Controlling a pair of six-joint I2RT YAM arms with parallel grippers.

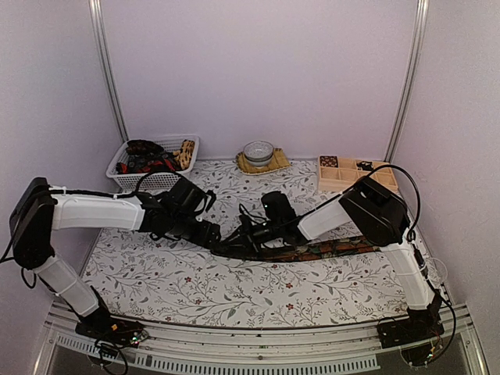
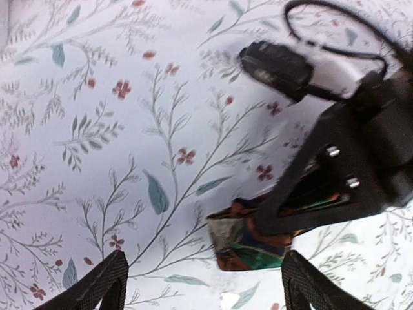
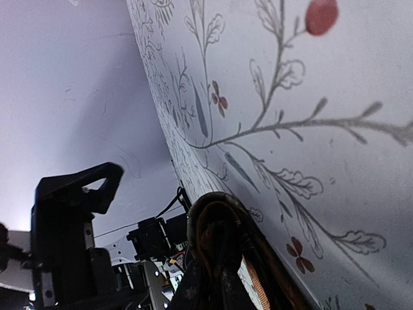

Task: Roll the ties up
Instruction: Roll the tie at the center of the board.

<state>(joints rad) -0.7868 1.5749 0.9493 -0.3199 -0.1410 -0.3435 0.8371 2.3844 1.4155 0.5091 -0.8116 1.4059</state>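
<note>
A dark patterned tie [image 1: 328,250] lies stretched across the middle of the table toward the right. Its left end [image 2: 248,242] is folded over into a small roll showing red-brown, green and grey. My right gripper [image 1: 248,234] is shut on that rolled end [image 3: 219,236], which sticks up between its dark fingers [image 3: 200,290]. My left gripper [image 1: 215,234] hovers just left of it, open. In the left wrist view its fingers [image 2: 97,284] stand wide apart with only tablecloth between them, and the roll lies just ahead of the right one.
A white basket [image 1: 191,144] at the back left holds more ties [image 1: 148,160]. A glass bowl [image 1: 258,151] sits on a mat at the back centre. A wooden compartment box [image 1: 344,176] stands at the back right. The tablecloth [image 1: 195,281] is floral.
</note>
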